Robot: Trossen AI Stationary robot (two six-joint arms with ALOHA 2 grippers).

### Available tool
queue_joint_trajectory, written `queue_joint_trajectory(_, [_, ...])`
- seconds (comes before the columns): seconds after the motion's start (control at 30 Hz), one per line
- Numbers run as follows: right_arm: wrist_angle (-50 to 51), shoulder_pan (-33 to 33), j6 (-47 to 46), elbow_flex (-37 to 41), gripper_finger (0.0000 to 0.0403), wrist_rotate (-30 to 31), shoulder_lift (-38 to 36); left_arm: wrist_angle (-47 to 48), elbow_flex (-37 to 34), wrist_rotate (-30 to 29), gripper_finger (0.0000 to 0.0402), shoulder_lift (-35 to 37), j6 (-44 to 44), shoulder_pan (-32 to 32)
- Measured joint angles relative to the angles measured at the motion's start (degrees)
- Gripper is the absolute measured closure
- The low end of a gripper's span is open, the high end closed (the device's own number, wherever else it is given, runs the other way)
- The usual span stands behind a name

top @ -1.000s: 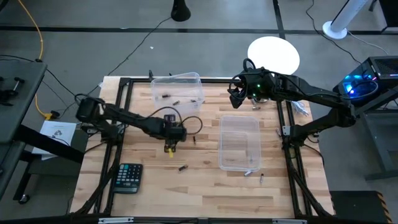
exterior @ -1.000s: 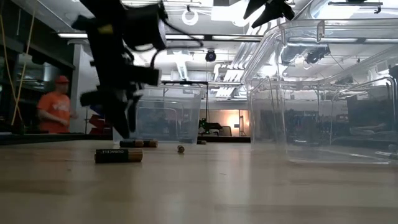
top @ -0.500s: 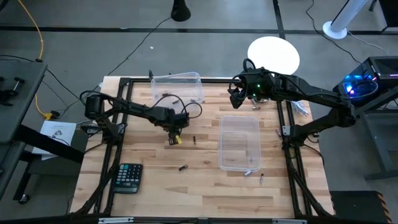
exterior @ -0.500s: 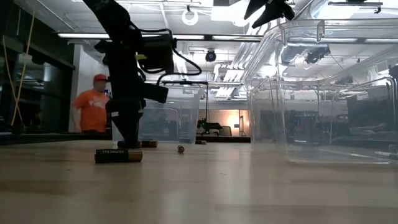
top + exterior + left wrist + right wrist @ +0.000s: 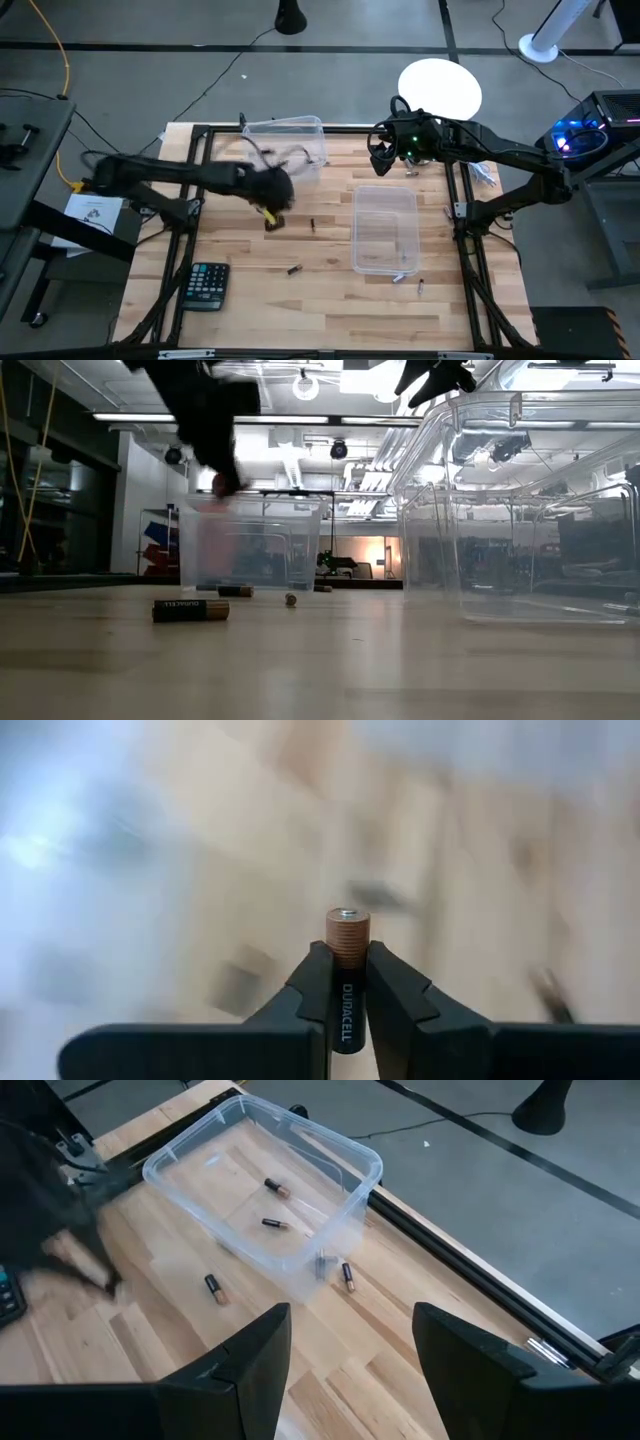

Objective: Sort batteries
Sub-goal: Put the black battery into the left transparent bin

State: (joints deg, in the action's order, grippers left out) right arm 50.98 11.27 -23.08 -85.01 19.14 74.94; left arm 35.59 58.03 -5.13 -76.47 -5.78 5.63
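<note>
The left gripper (image 5: 340, 982) was clenched on a battery (image 5: 346, 970), its two dark fingers (image 5: 395, 995) pressing the black body from both sides while the copper end stuck out past the tips. In the high view that gripper (image 5: 272, 196) was a blur just in front of the far clear bin (image 5: 285, 142), on the side facing the middle of the table (image 5: 330, 310). In the low view it hung above the wood, raised in front of the same bin (image 5: 255, 545).

The right gripper (image 5: 350, 1345) held nothing; its fingers stood wide apart. In the high view it hovered (image 5: 382, 152) near the table's back edge, to the right of the far clear bin and just behind the near clear bin (image 5: 385, 228).

Two batteries (image 5: 275, 1187) lay inside the far clear bin. Outside it, one battery (image 5: 347, 1275) lay just beside its corner and another (image 5: 213, 1287) lay on the wood in front of its long wall. More loose batteries lay on the table well in front of that bin: one (image 5: 294, 269) toward the calculator (image 5: 206, 284), one (image 5: 312, 225) between the two bins, and a pair (image 5: 420, 288) by the near clear bin's front corner. In the low view a black and copper battery (image 5: 190, 610) lay on its side nearest the camera.
</note>
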Motion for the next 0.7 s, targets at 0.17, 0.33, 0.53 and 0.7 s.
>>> queue_joint_trajectory(0.17, [-0.54, 0.0, 0.01, 0.0, 0.0197, 0.01, 0.0, -2.78, 0.53, -18.12, 0.0369, 5.13, 6.31, 5.87])
queue_joint_trajectory(0.33, [-2.24, 0.0, -0.01, 0.01, 0.0197, 0.01, 0.0, -2.41, 0.77, -13.78, 0.0294, 1.75, 9.86, 15.35])
queue_joint_trajectory(0.53, [-2.33, 0.0, -0.01, 0.0, 0.0197, 0.0, 0.0, 0.49, 10.16, -7.34, 0.0207, -0.12, 12.21, 15.05])
queue_joint_trajectory(0.7, [-2.26, 0.0, -0.01, 0.0, 0.0197, 0.0, 0.0, -3.3, 12.09, 2.0, 0.0185, -0.83, 23.57, 8.19])
